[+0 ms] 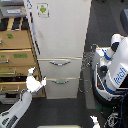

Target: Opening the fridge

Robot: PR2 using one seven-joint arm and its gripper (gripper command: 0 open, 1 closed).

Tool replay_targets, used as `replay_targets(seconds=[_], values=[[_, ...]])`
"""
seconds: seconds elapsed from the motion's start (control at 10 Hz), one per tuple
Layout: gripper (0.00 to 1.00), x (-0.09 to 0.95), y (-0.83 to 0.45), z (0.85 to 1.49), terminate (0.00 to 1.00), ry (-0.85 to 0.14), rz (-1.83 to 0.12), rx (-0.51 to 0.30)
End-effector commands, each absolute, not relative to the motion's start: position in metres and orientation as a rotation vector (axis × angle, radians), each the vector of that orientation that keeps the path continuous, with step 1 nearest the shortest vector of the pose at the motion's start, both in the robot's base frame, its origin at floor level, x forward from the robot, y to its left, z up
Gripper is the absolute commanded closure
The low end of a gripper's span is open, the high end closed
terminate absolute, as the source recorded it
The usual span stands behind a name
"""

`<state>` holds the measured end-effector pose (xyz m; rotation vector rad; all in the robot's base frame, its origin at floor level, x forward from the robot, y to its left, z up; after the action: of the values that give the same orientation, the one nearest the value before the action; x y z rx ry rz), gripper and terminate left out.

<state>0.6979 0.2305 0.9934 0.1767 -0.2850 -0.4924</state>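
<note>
Your hand point(38, 80) sits at the left edge of the fridge point(60, 35), level with its lower drawers, fingers apart and clamped on nothing. Hook the door's edge squarely and pull outward in an arc. The wooden cabinet point(15, 55) crowds the left; floor in front lies open.

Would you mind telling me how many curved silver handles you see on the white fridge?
2: one on the upper drawer, one on the lower drawer of the fridge. The large door's handle isn't discernible.
</note>
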Motion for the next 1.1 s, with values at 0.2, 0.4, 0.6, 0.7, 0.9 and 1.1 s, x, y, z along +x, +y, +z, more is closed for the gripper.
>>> replay_targets(seconds=[0.2,0.4,0.6,0.7,0.9,1.1], values=[[0.0,0.803,0.398,1.061,0.0,-0.165,-0.019,0.266],[0.0,0.816,0.414,1.072,0.0,-0.144,0.059,0.272],[0.0,0.829,0.42,1.086,0.0,-0.119,0.132,0.305],[0.0,0.835,0.416,1.09,0.0,-0.106,0.145,0.302],[0.0,0.85,0.387,1.098,0.0,-0.078,0.111,0.243],[0.0,0.855,0.368,1.103,0.0,-0.05,0.063,0.136]])
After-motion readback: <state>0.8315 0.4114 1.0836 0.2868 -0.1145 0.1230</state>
